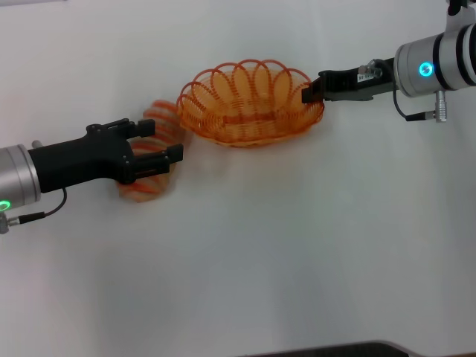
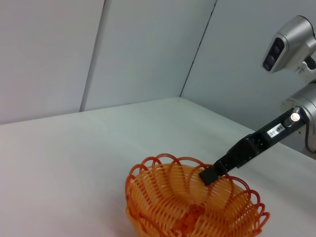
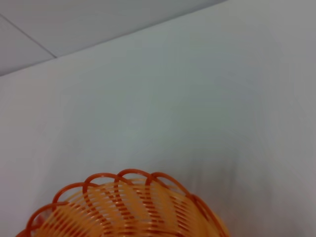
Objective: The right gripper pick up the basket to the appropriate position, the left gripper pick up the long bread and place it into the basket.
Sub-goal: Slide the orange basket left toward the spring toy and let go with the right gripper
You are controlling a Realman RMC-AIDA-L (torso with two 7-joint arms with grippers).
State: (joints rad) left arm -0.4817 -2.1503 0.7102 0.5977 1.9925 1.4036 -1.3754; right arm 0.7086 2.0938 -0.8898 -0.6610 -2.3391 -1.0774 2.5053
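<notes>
Left claw (image 1: 165, 143) sits low over the long bread (image 1: 152, 152), fingers spread wide above the loaf, not closed on it. Bread lies on the white desk (image 1: 297, 245), just left of the basket (image 1: 249, 104). Basket mid-desk. Right claw (image 1: 309, 94) pinches the basket's right rim, fingers narrow on the wire.

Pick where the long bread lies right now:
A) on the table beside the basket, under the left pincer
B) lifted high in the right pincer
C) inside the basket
A: the long bread lies on the table next to the basket, with the left pincer over it.
</notes>
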